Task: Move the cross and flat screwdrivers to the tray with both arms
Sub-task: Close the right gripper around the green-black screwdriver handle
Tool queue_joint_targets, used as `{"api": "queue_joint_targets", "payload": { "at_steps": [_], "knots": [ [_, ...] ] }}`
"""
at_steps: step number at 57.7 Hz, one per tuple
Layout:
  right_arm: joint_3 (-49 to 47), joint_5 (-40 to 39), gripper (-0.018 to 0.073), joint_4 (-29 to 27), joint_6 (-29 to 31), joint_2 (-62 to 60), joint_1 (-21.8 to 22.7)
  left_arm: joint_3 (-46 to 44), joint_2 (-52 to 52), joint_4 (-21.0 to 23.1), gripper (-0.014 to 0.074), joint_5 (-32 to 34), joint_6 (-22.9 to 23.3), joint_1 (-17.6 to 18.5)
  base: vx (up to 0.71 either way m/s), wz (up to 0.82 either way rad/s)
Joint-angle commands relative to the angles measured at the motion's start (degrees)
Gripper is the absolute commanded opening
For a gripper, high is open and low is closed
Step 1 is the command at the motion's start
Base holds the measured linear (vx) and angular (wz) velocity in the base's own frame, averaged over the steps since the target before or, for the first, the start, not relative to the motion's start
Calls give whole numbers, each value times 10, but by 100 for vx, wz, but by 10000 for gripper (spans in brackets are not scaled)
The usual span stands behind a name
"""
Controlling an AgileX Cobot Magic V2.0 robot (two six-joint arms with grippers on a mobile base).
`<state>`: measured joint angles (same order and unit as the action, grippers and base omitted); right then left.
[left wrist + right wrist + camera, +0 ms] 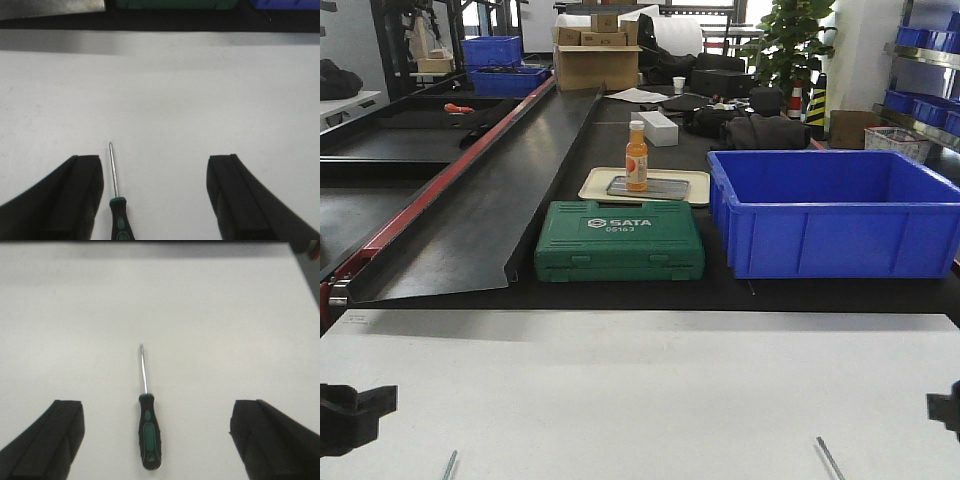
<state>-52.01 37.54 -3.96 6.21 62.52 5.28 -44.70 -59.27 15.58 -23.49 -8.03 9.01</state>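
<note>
So that both grasp together, my open left pincer (153, 167) and open right pincer (157, 412) each straddle a black-and-green-handled steel screwdriver (148, 427) toward the white worktop's (640, 390) near edge.

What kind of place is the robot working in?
Most likely a workshop or small factory, not a home. There is a green SATA tool case, a big blue storage bin beside it, stacked cardboard boxes farther back, and a screwdriver lying on the white table.

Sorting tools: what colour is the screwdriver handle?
Black and green handle; clearest in right wrist view.
</note>
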Motion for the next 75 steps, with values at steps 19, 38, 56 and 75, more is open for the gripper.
{"api": "queue_joint_targets", "payload": {
  "at_steps": [19,38,56,75],
  "knots": [
    [-88,48,584,-54,80,290,0,-20,-23,11,576,-5,5,3,0,0],
    [-88,1,581,-47,101,406,0,-20,-26,11,576,-11,5,3,0,0],
    [-112,17,581,-39,105,465,0,-20,-26,11,576,-28,5,3,0,0],
    [-149,57,549,-12,84,501,0,-20,-26,11,576,-30,5,3,0,0]
  ]
}}
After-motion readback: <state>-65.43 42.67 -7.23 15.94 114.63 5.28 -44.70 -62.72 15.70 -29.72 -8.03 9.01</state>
